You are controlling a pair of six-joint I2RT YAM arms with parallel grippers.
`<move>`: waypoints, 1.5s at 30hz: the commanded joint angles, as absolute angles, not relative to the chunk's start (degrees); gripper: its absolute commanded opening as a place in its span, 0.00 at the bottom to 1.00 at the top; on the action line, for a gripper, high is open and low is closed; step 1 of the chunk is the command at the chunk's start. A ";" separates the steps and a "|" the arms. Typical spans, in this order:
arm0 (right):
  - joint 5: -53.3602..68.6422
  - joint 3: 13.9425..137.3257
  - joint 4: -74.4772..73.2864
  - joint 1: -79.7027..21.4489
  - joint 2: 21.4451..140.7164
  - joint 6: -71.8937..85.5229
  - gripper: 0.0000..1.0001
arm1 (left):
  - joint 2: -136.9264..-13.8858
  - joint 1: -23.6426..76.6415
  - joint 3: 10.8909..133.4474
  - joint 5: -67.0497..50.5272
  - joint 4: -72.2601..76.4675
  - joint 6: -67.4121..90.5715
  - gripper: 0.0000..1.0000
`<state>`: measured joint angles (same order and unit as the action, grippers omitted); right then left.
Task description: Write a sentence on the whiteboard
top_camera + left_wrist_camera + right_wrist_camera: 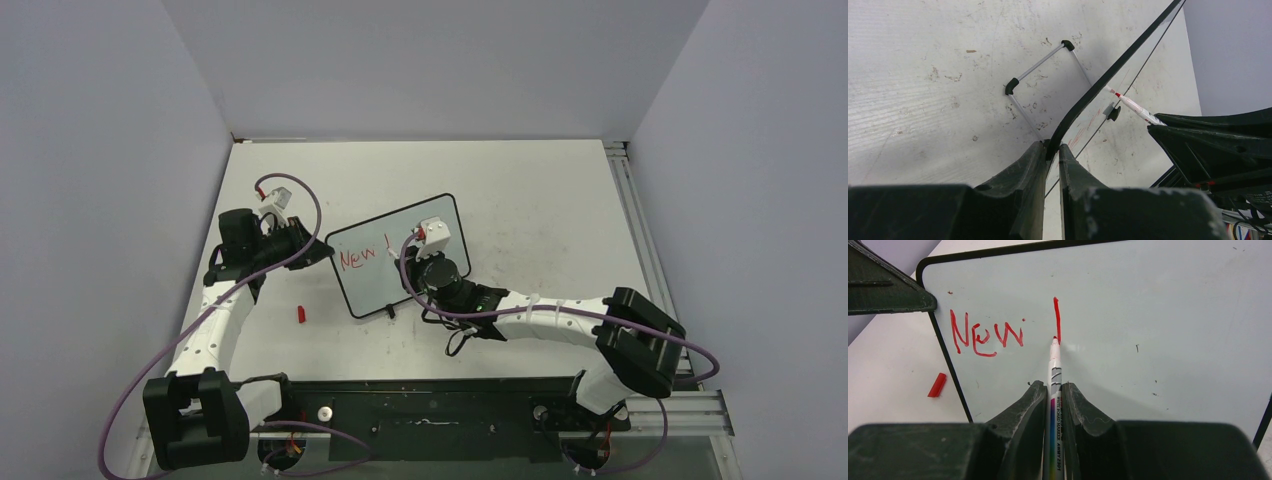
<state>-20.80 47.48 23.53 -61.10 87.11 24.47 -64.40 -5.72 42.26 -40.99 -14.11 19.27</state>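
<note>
The whiteboard (400,255) stands tilted at mid-table, its face filling the right wrist view (1158,310). The sentence reads "New" (985,335) in red, followed by one vertical red stroke (1057,320). My right gripper (1050,386) is shut on a white marker (1054,365). The marker's red tip touches the board at the stroke's lower end. My left gripper (1050,146) is shut on the board's black frame (1108,75) at its left edge (325,250). In the left wrist view the marker (1135,106) shows beyond the frame.
A red marker cap (300,314) lies on the table left of the board's near corner, also seen in the right wrist view as the cap (937,384). The board's wire stand (1040,65) with black corner pieces rests on the scuffed tabletop behind it.
</note>
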 commanded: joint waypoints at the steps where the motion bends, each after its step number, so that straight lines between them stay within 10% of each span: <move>1: -21.82 49.48 26.33 -60.60 87.50 24.44 0.05 | -63.74 -5.54 43.76 -41.43 -13.18 19.07 0.10; 45: -23.82 44.57 24.33 -60.93 85.92 28.32 0.05 | -63.34 -5.53 43.58 -41.51 -13.25 19.07 0.10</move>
